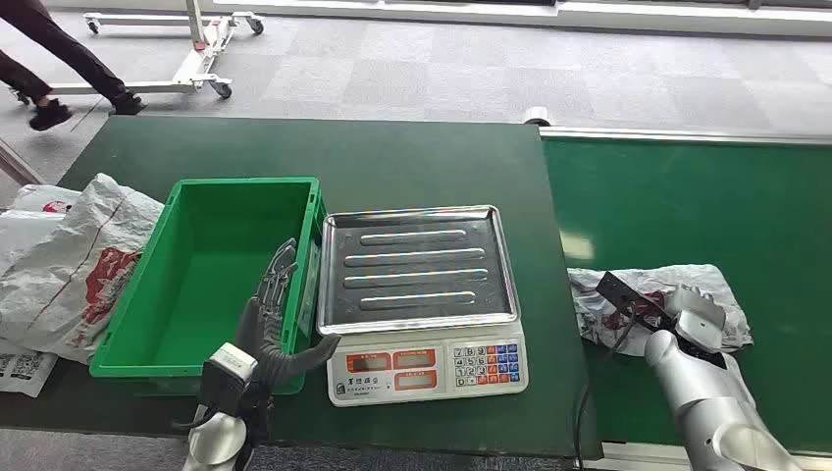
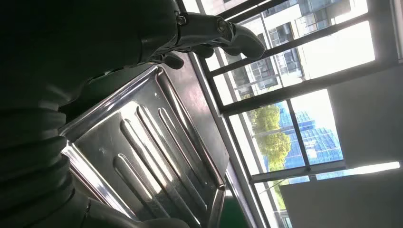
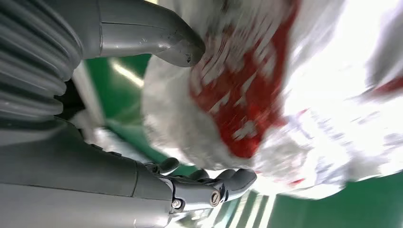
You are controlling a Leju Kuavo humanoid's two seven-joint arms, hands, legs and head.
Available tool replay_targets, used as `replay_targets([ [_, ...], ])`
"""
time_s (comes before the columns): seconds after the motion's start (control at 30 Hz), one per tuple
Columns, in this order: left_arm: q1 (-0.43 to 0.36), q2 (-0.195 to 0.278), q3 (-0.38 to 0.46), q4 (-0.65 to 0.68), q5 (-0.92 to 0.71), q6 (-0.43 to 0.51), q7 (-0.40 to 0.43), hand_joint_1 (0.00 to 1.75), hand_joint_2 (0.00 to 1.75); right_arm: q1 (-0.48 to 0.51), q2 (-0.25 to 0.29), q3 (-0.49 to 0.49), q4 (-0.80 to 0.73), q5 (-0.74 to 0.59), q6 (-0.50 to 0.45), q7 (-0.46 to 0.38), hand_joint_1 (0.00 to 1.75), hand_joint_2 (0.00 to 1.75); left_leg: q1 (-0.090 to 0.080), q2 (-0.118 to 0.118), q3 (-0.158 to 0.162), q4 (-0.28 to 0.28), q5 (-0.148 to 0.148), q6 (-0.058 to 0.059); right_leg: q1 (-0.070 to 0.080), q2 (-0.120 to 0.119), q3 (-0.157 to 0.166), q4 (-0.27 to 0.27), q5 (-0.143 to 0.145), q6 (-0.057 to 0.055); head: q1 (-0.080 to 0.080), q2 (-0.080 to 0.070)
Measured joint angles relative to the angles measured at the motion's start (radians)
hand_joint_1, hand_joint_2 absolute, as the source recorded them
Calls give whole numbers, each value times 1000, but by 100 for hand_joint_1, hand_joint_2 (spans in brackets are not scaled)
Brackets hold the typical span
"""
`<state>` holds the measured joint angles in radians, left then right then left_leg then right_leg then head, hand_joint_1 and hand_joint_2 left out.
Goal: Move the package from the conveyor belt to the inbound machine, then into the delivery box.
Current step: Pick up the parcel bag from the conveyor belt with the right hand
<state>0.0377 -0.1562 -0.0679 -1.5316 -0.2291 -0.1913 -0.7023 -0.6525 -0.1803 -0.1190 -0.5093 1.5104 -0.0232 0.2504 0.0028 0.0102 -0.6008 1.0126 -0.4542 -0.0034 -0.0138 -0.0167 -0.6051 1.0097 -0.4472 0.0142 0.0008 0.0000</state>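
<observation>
We see the package (image 1: 659, 304), a crumpled white bag with red print, lying on the green conveyor belt (image 1: 687, 206) to the right of the weighing scale (image 1: 422, 294). The right robot hand (image 1: 655, 312) sits on it with thumb and fingers (image 3: 233, 183) spread around the bag; we cannot tell whether it grips. The left robot hand (image 1: 273, 324) hovers with fingers spread, holding nothing, between the green crate (image 1: 196, 275) and the scale's steel pan (image 2: 152, 156). More bags (image 1: 69, 260) lie on the dark surface (image 1: 392, 157) left of the crate.
</observation>
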Motion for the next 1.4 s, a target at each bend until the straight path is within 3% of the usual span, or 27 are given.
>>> replay_targets([
  [0.07,-2,1,0,1,2,2,0,0,175,3,4,-1,-1,-18,23,-69,0,175,0,0,0,0,0,0,0,0,0,0,0,0,0,0],
  [0.17,-13,3,0,6,9,6,0,0,175,21,17,1,-18,-78,92,-280,0,175,0,0,0,0,0,0,1,0,0,0,0,0,0,0],
  [0.23,-22,6,0,11,12,7,0,0,175,38,26,11,-41,-115,125,-377,0,175,0,0,0,0,0,0,1,0,0,0,0,0,0,0],
  [0.33,-29,8,0,16,13,7,0,0,175,62,35,44,-87,-161,155,-440,0,175,1,1,0,0,0,0,2,1,0,0,0,0,0,0],
  [0.5,-30,9,0,16,13,7,0,0,175,80,37,115,-140,-217,175,-462,0,175,1,3,1,0,0,-1,1,2,0,0,0,0,0,0],
  [0.63,-29,9,0,14,11,6,0,0,175,80,34,163,-150,-238,183,-463,175,175,1,4,1,0,0,-1,2,2,0,0,0,-1,0,0],
  [1.4,-30,9,1,11,4,-4,0,0,175,92,10,228,-164,-305,166,-478,175,175,1,5,1,0,-1,-2,4,4,-1,0,0,-2,0,0],
])
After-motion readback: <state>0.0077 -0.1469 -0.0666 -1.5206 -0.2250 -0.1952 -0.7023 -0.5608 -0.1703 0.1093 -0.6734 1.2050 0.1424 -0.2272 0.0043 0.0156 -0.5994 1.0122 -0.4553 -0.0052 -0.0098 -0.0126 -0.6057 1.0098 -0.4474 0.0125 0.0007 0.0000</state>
